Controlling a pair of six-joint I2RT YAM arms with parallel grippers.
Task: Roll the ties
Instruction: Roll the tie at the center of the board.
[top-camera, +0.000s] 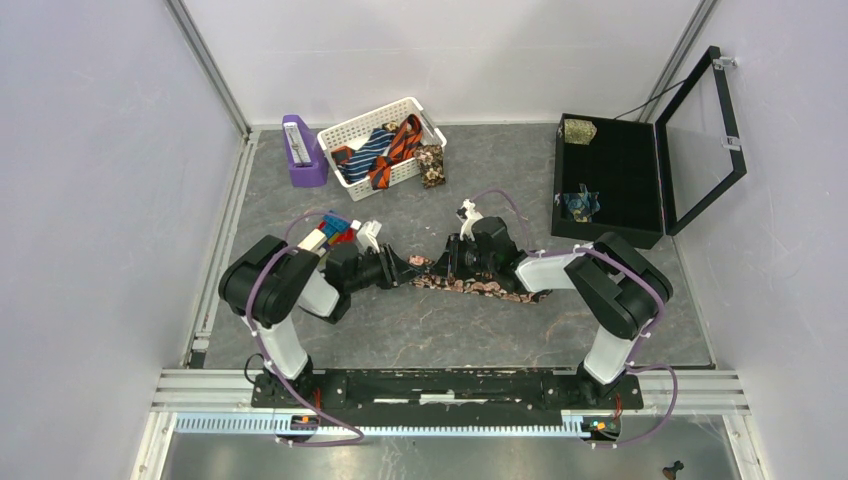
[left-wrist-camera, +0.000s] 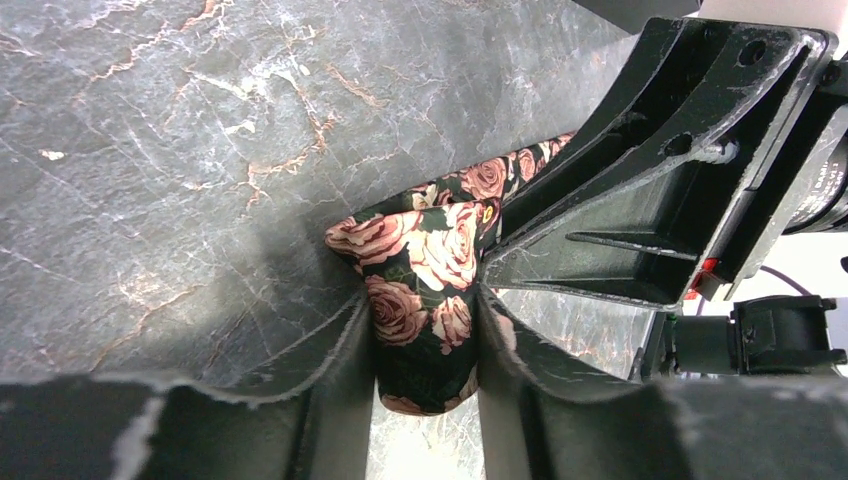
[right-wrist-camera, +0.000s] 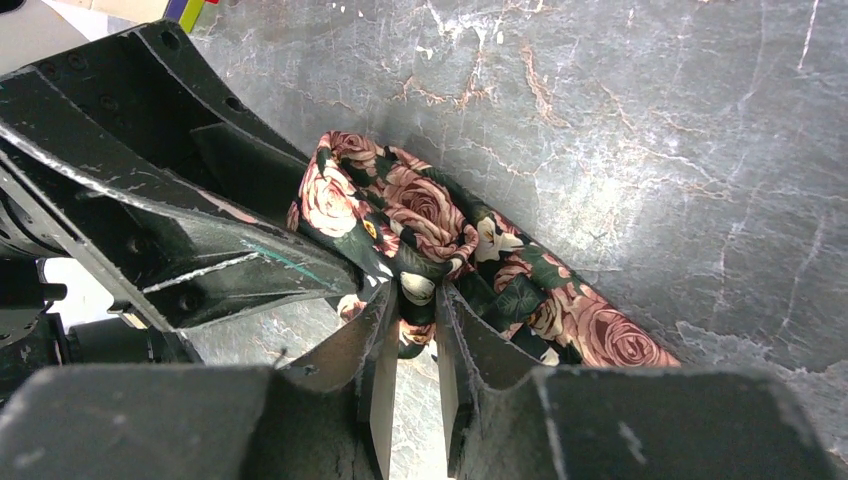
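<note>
Top view: a dark rose-printed fabric necktie (top-camera: 485, 288) is lying across the middle of the grey marbled tabletop (top-camera: 400, 330). Its left end is bunching where the left gripper (top-camera: 408, 268) and right gripper (top-camera: 440, 266) are meeting tip to tip. The finger gaps are too small to judge here. Other ties (top-camera: 385, 145) are sitting in a white slotted plastic basket (top-camera: 352, 125) at the back.

Left wrist: both fingers are pressing on a folded wad of the necktie, roughly half-closed around it.

Right wrist: the fingers are pinching a thin fold, nearly together.
</note>
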